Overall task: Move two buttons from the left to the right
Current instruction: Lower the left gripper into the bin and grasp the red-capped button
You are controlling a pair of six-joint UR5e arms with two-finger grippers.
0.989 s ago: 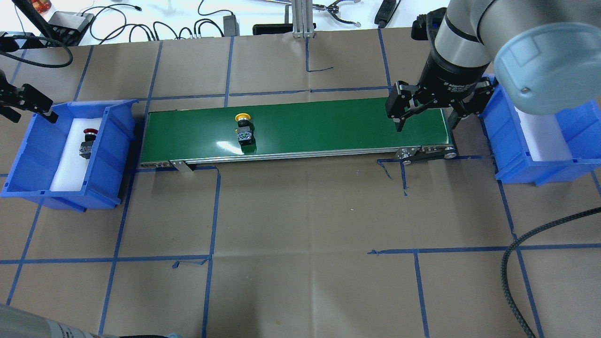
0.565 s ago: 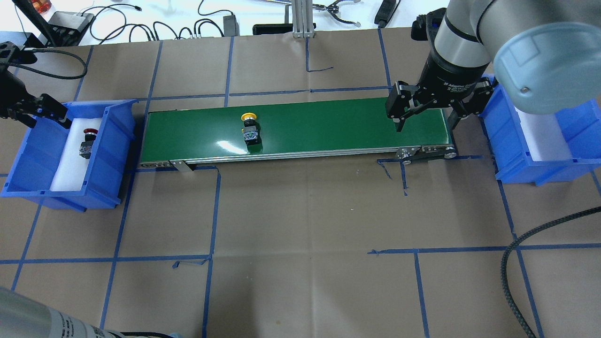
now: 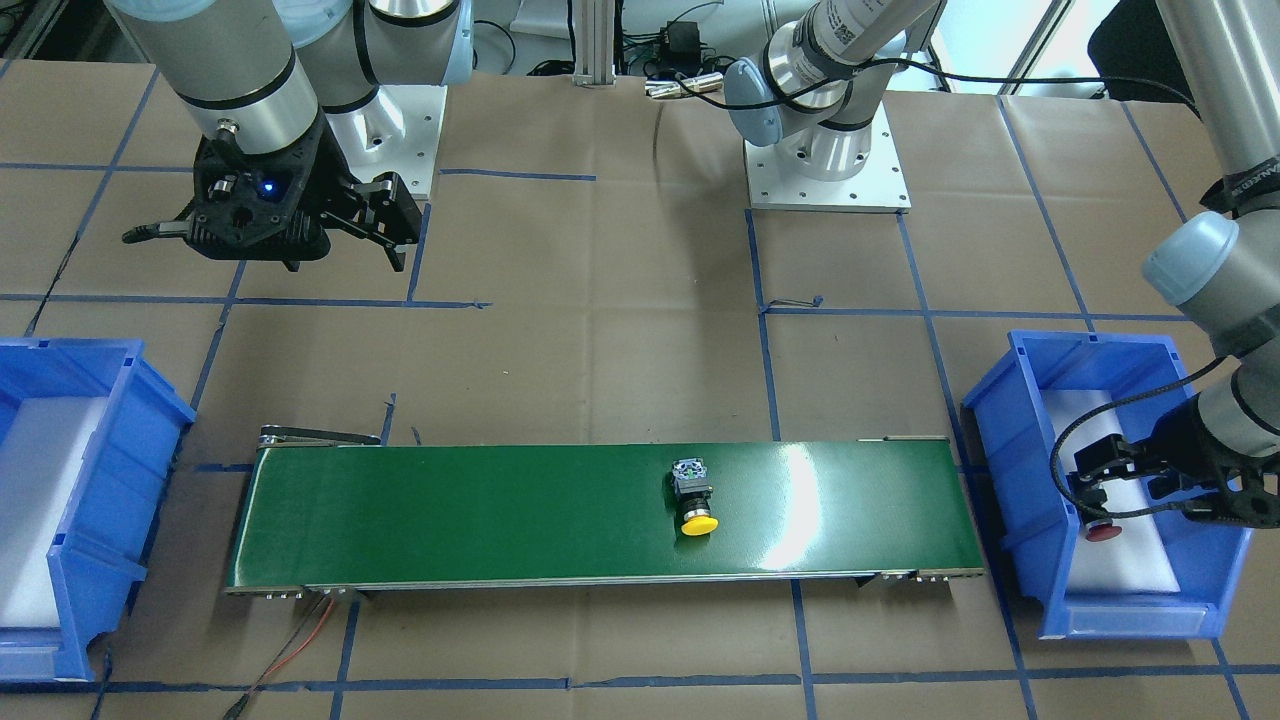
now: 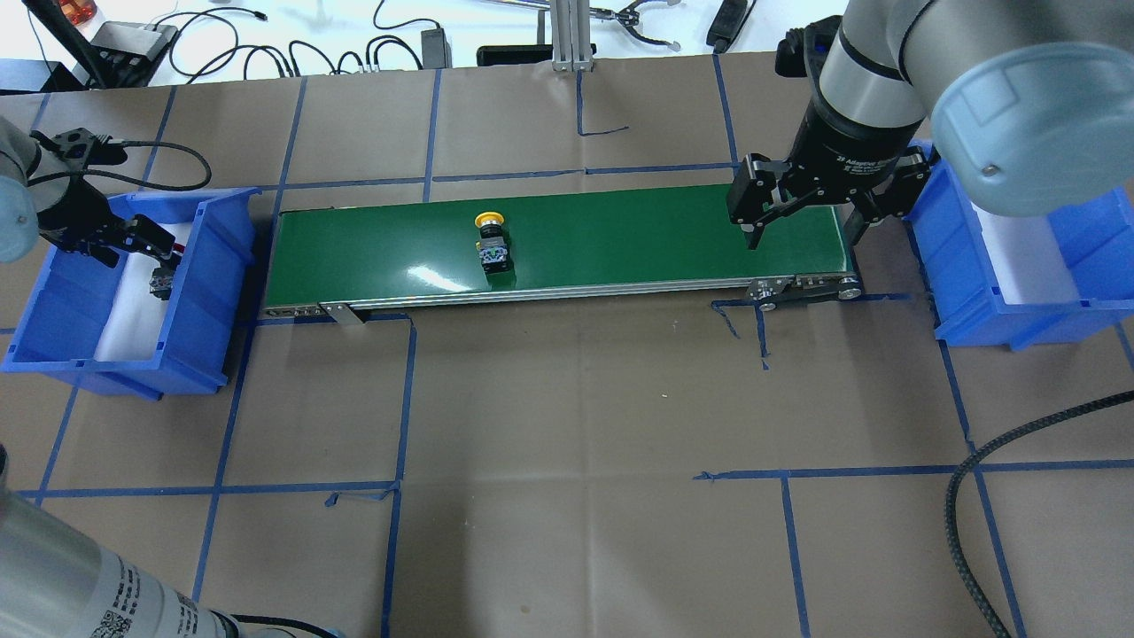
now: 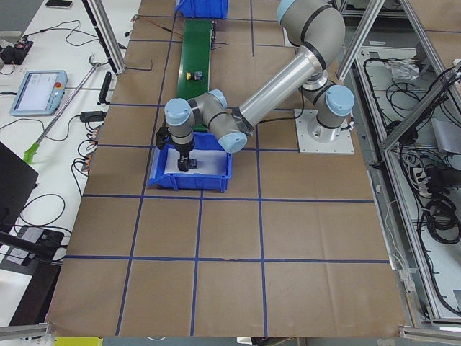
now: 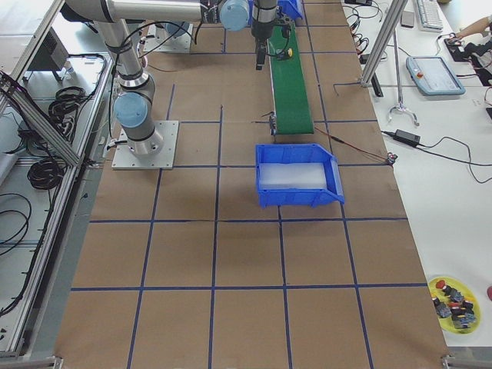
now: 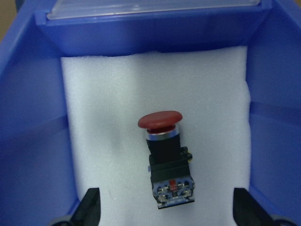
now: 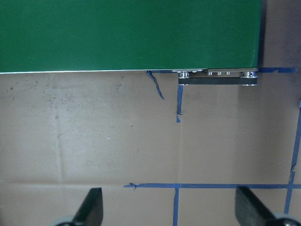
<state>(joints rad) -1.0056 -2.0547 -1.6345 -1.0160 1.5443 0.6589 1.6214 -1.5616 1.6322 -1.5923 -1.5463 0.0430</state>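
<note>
End effector (image 4: 131,252), left, hovers over red button (image 7: 165,155).

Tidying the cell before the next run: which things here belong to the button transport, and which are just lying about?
In the job: yellow button, red button, green conveyor, left blue bin, right blue bin, left gripper, right gripper.
Lying about: cables, teach pendant, yellow dish of parts.

Silver arms (image 4: 873,53), pale-blue joint caps (image 4: 1028,124), black jaws.
</note>
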